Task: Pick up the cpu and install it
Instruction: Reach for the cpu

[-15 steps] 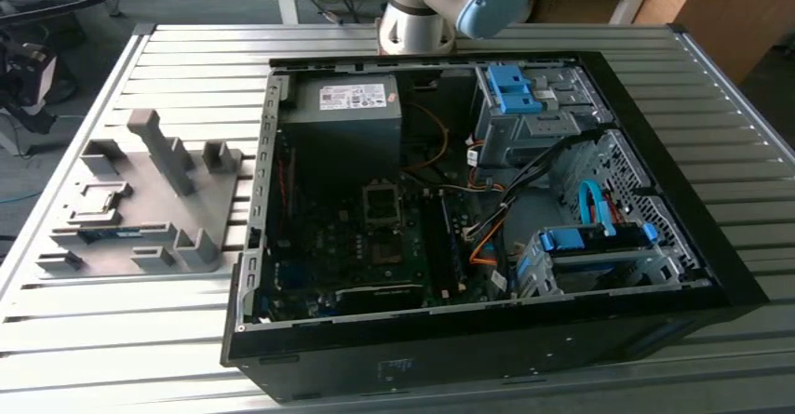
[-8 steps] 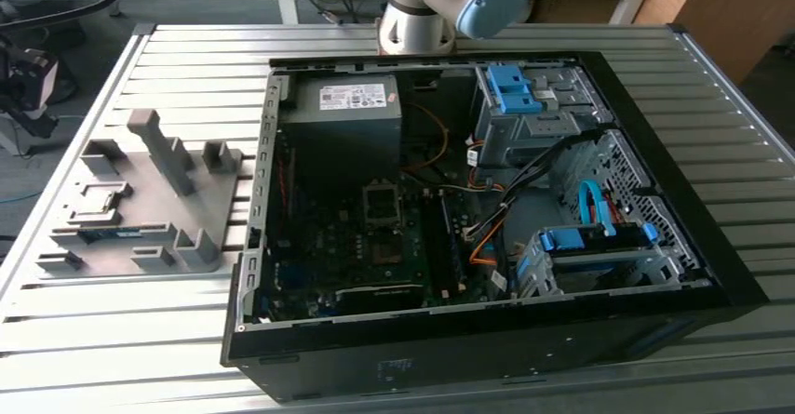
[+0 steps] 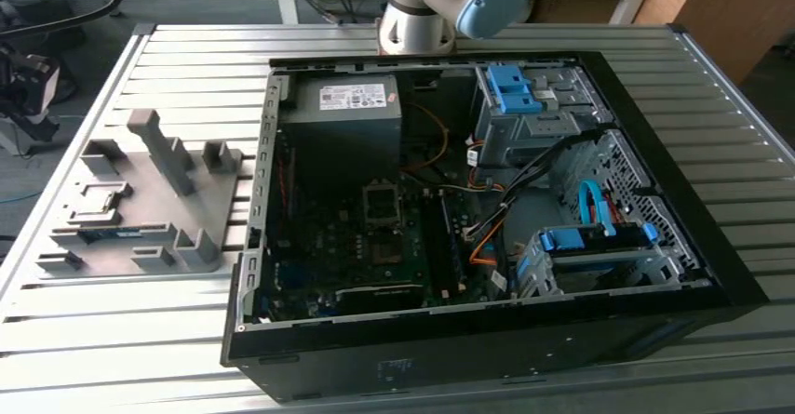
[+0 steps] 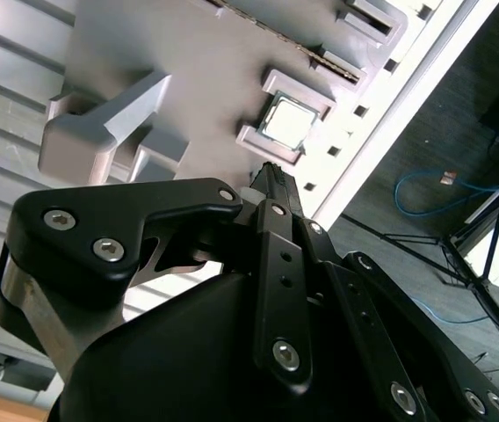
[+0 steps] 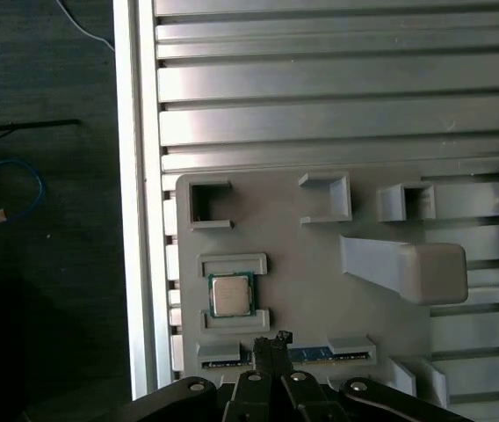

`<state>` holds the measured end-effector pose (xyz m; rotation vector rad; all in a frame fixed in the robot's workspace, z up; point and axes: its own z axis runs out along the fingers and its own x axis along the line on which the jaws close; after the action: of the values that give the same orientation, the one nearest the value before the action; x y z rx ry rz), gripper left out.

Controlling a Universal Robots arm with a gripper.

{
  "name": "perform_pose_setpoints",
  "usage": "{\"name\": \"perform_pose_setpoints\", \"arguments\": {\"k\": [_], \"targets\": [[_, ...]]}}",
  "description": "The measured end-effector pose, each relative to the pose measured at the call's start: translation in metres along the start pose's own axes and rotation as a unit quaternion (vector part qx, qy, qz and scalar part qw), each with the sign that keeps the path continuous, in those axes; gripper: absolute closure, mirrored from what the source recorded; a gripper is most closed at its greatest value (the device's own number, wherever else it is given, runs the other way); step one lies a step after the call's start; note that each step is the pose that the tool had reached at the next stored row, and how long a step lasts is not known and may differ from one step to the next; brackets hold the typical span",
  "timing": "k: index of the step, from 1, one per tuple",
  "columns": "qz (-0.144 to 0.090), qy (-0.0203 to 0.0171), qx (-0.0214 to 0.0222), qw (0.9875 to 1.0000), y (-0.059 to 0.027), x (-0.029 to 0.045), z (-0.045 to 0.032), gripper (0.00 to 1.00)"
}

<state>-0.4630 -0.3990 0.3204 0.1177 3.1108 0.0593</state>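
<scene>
Hovering over the grey holder (image 5: 302,264) on the desk (image 5: 320,88), I have nothing picked up yet. The cpu (image 5: 231,294) lies flat in its framed pocket on that holder, so both the pickup and the install into the PC case (image 3: 497,358) are left. My end effector (image 5: 271,341) hangs near the cpu's pocket on the holder, fingers drawn together, gripping nothing and, as far as I can judge, clear of the chip.

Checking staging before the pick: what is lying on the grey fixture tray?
The cpu sits in a bracketed nest on the fixture tray, silver top up. A memory stick lies in a slot beside it; the gripper covers its middle part.
</scene>
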Motion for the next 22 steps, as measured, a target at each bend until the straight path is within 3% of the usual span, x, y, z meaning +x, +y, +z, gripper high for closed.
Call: {"name": "perform_pose_setpoints", "arguments": {"k": [22], "targets": [[0.0, -0.0001, 0.0015, 1.0, -0.0007, 0.0044, 0.0101, 0.9]]}}
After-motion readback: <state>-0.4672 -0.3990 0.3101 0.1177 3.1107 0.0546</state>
